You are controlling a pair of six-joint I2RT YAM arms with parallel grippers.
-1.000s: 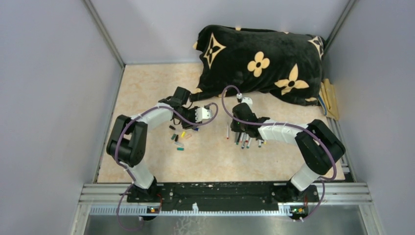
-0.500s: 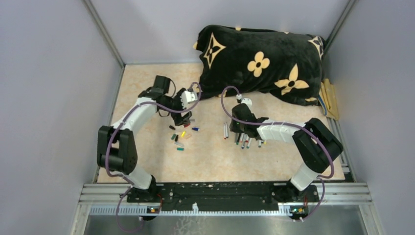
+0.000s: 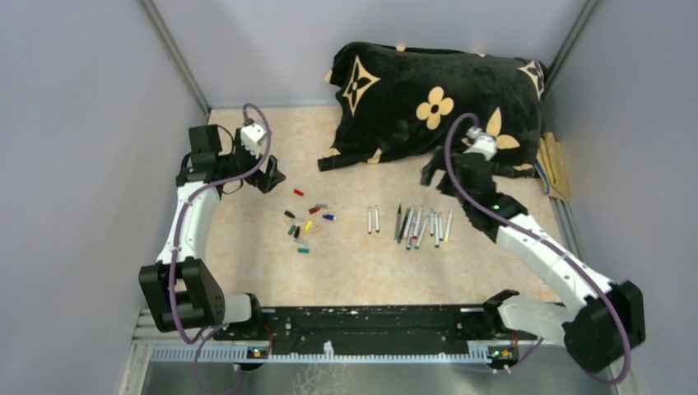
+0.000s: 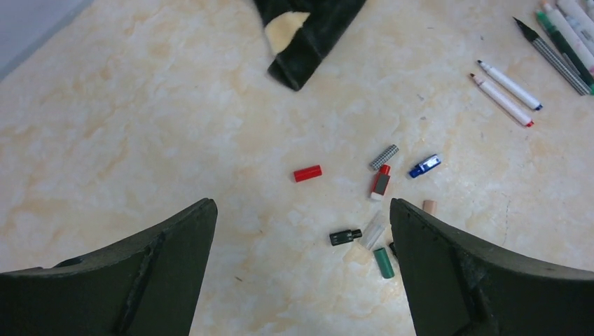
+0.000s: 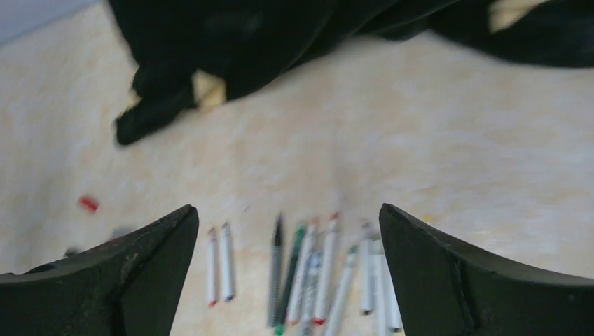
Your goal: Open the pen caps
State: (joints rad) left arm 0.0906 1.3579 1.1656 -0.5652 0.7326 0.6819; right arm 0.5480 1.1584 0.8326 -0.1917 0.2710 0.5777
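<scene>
Several small pen caps [image 3: 306,218] in red, yellow, green, blue, black and grey lie scattered left of centre on the marbled table. In the left wrist view a red cap [image 4: 307,173], a black one [image 4: 344,237] and a green one [image 4: 383,262] lie apart. Two white pens [image 3: 372,219] lie beside a bunch of several more pens [image 3: 424,226], all uncapped. My left gripper [image 3: 267,177] hangs open and empty [image 4: 301,204] back-left of the caps. My right gripper [image 3: 430,171] is raised by the pillow's front edge, open and empty [image 5: 287,208], looking down on the pens [image 5: 329,273].
A black flower-patterned pillow [image 3: 436,99] fills the back right; its corner [image 4: 308,35] reaches toward the caps. Grey walls close in on both sides. A tan folded thing [image 3: 556,164] lies at the right edge. The metal rail [image 3: 379,322] runs along the near edge.
Both arms have pulled away from the middle, the left toward the back left, the right up toward the pillow. Both grippers have opened. The pens, earlier under the right gripper, now lie uncovered.
</scene>
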